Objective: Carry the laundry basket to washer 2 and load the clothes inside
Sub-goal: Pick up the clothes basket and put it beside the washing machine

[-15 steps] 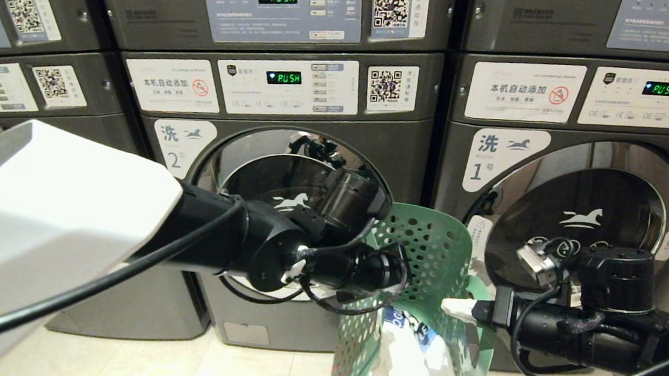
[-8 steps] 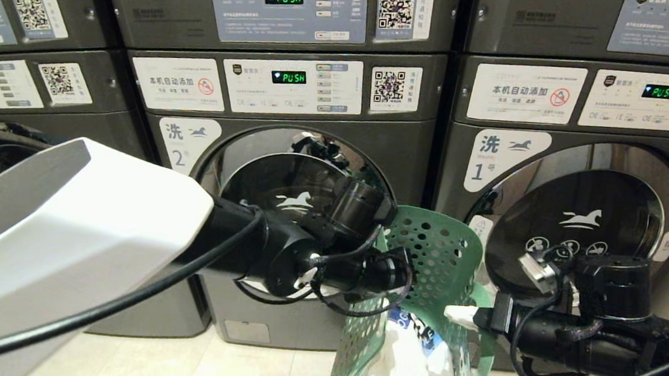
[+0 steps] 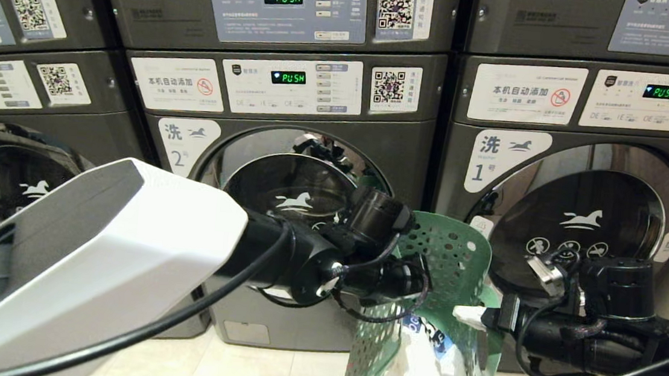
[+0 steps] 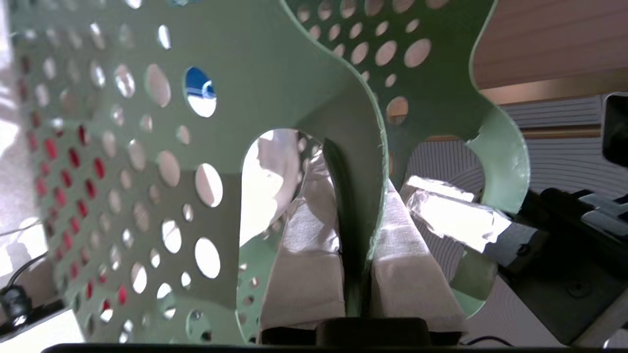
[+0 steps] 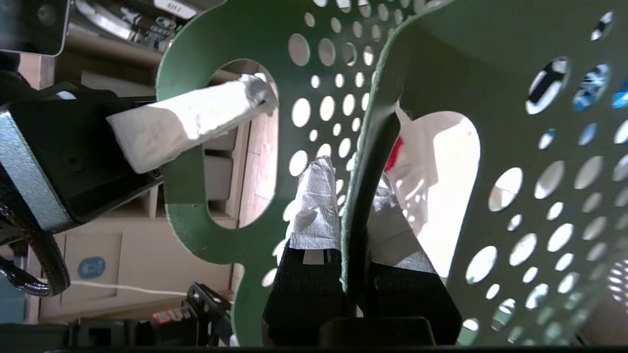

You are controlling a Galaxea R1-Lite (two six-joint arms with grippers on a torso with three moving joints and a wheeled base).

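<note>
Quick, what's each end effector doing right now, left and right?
Left end effector: closed on a handle of the laundry basket.
Right end effector: closed on the basket's other handle.

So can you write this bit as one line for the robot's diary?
stage: carrying | left gripper: shut on laundry basket | right gripper: shut on laundry basket | clothes: inside | washer 2: door closed

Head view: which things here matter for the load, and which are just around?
Job:
green perforated plastic laundry basket
white, blue-patched clothes
dark grey washer 2
left gripper
right gripper

Around:
grey washer 1
unnumbered grey washer
</note>
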